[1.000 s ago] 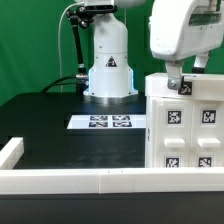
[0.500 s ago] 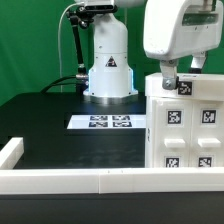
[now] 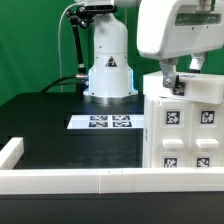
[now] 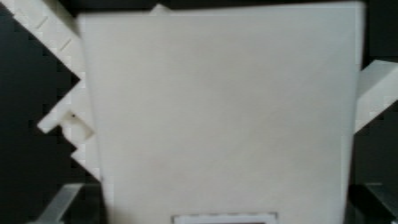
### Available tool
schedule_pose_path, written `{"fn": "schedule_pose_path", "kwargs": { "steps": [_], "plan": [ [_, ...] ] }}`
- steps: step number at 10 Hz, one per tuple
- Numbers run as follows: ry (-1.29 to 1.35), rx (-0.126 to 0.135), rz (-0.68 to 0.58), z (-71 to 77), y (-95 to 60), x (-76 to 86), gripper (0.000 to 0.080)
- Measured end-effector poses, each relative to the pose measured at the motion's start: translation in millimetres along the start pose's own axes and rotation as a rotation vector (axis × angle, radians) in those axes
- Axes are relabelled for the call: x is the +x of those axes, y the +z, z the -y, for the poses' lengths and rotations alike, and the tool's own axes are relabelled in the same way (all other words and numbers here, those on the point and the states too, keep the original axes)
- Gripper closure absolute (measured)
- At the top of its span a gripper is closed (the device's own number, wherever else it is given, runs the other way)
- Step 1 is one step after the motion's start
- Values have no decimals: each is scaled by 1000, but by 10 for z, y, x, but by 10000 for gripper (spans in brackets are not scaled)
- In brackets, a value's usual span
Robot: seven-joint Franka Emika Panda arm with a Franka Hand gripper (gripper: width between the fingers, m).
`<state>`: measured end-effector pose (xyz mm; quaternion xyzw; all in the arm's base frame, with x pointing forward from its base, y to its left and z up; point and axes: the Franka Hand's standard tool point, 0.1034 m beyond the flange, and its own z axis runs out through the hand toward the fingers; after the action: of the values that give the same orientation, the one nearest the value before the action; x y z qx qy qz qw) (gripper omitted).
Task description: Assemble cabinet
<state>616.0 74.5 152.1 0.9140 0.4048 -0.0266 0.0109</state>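
The cabinet (image 3: 185,125), a large white box with black-and-white tags on its front blocks, stands at the exterior view's right, behind the white front rail. My gripper (image 3: 170,74) hangs right over its top left edge, fingertips down at the top face. In the wrist view the plain white face (image 4: 214,110) of the block on the cabinet's top fills most of the picture. A grey finger (image 4: 57,203) shows on either side of the white face. The jaws stand partly closed and hold the part with this white face. White ribbed parts (image 4: 71,115) stick out beside the face.
The marker board (image 3: 108,122) lies flat on the black table, at the foot of the robot's white base (image 3: 108,75). A white rail (image 3: 90,180) runs along the front, with a short white wall (image 3: 10,152) at the exterior view's left.
My gripper has moved only slightly toward the exterior view's left along the cabinet's top. The cabinet has barely shifted.
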Motion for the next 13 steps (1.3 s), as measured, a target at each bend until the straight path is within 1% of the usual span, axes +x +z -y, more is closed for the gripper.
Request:
{"fn": "schedule_pose_path", "kwargs": {
  "steps": [6,11,13],
  "plan": [
    [47,0,0,-7,1,-6,239],
    [420,3,-1,12,-5,5,238],
    [652,4,1,63,4,14,236]
  ]
}}
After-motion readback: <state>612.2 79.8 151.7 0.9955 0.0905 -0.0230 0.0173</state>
